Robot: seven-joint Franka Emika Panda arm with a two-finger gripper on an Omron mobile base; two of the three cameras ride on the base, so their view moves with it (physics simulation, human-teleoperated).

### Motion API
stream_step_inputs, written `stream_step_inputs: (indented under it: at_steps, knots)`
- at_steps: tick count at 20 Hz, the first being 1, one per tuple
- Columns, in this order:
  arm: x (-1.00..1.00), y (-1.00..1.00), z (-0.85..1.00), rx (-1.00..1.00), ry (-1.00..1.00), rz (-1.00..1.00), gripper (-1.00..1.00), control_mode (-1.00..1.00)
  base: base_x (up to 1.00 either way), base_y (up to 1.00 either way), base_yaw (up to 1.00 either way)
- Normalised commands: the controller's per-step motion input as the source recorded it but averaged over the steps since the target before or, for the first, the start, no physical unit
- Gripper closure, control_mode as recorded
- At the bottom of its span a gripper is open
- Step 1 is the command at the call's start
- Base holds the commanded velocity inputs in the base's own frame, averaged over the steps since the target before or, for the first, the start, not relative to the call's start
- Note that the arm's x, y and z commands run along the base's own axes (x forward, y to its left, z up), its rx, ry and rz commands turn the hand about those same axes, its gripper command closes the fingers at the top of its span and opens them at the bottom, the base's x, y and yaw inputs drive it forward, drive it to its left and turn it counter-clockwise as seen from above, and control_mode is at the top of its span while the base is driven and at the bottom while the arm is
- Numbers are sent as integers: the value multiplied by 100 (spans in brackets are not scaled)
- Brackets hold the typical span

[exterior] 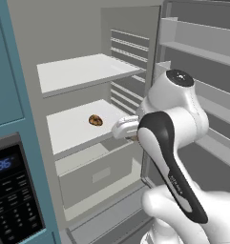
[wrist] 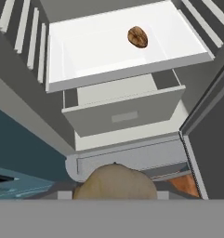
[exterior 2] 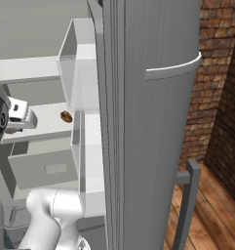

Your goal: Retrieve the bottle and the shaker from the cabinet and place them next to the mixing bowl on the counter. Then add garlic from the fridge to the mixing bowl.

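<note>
Brownish mottled walnut (exterior: 95, 120) lies alone on the middle white shelf (exterior: 71, 128) of the open fridge (exterior: 130, 28); likely light, firm, prone to rolling, best pinched across its widest part. End effector (exterior: 125, 128) hovers near the shelf's front edge, jaws closed on the garlic

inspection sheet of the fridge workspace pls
surface: white fridge shelf, bare but for one item; drawer below stands pulled out
job's things: garlic held in the gripper; fridge door open
clutter: brown walnut on the shelf
grippers: hand in front of the shelf edge, closed on the garlic
cables: nothing seen
surroundings: dark control panel, brick wall, wood floor
</note>
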Motion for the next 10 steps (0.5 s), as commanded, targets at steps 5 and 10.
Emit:
stream_step_inputs:
  at_steps: [5,10]
  knots:
    - [0,0,0,0,0,0,100,100,-36,4,-1]
    - [0,0,0,0,0,0,100,100,-100,26,-9]
